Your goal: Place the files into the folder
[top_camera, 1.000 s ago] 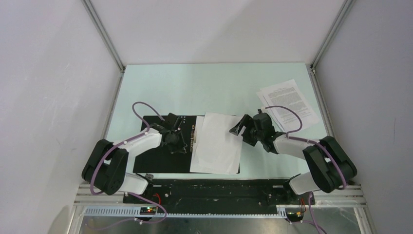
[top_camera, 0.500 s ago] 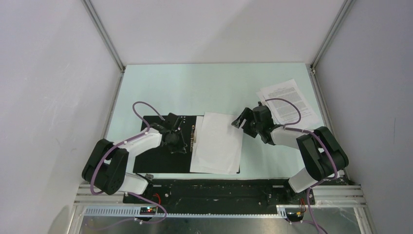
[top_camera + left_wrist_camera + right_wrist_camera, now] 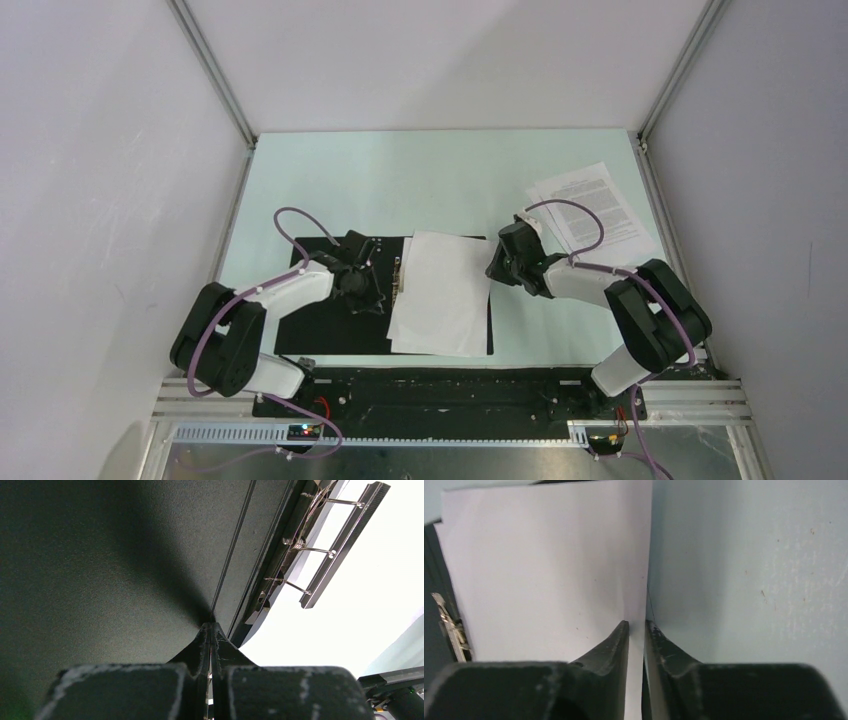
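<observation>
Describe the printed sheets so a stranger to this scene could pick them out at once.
Start from the pale green table and look to its far right corner, beside the right wall. The printed sheets lie there, slightly fanned, beyond the right arm. Unlike the blank white sheets lying on the open black folder near the middle, they are covered in dense black text.

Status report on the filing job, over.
Left gripper shut, tips on open folder. Right gripper narrowly open, straddling right edge of blank sheets. Printed sheets outside, far right. Nothing blocking.
</observation>
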Action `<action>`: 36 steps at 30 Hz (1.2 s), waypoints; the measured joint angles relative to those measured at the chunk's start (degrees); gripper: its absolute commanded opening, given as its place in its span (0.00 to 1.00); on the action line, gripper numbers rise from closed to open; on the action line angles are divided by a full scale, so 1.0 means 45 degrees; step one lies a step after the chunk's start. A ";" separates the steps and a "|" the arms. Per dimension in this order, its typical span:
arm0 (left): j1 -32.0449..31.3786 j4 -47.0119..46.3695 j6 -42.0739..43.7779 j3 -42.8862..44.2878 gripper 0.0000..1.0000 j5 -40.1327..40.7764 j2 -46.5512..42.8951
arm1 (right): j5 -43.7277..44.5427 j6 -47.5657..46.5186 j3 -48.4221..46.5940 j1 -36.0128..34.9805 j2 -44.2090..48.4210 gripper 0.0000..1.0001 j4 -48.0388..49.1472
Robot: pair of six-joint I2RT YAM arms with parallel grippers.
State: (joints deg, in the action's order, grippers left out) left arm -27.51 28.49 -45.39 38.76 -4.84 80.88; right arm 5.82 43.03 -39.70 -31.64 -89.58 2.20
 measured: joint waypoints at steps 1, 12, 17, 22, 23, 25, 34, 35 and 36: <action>0.0000 0.0005 0.0000 0.0000 0.00 -0.0005 0.0000 | 0.0141 -0.0053 -0.0034 -0.0126 -0.0005 0.18 -0.0151; 0.0000 0.0000 -0.0005 0.0000 0.00 -0.0010 0.0000 | 0.0782 -0.0607 -0.0214 -0.0529 0.0010 0.18 -0.0767; -0.0005 -0.0005 0.0112 0.0005 0.03 -0.0058 0.0000 | 0.0782 -0.0884 -0.0282 -0.0568 0.0126 0.51 -0.0996; -0.0097 -0.0019 0.0432 0.0010 0.08 -0.0063 -0.0063 | 0.0627 -0.0996 -0.0374 -0.0549 0.0291 0.64 -0.1078; -0.0136 -0.0019 0.0481 0.0010 0.09 -0.0058 -0.0087 | 0.0563 -0.0976 -0.0374 -0.0471 0.0296 0.66 -0.1093; -0.0223 0.0058 0.0593 0.0010 0.09 -0.0058 -0.0151 | 0.0374 -0.0942 -0.0389 -0.0223 0.0306 0.71 -0.1039; -0.1010 0.0398 0.1030 0.0034 0.11 -0.0053 -0.0223 | -0.0015 -0.0889 -0.1428 0.0903 -0.0690 0.76 -0.0801; -0.1030 0.0427 0.1088 0.0034 0.11 -0.0049 -0.0238 | -0.0049 -0.0879 -0.1613 0.0928 -0.0860 0.76 -0.0777; -0.1035 0.0461 0.1093 0.0034 0.11 -0.0039 -0.0238 | -0.0068 -0.0865 -0.1753 0.1015 -0.1005 0.76 -0.0758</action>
State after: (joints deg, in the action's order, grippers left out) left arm -32.16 30.57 -40.47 38.92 -5.02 79.81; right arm 5.52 39.13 -47.59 -27.07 -94.11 -1.21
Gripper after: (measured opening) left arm 0.105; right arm 0.757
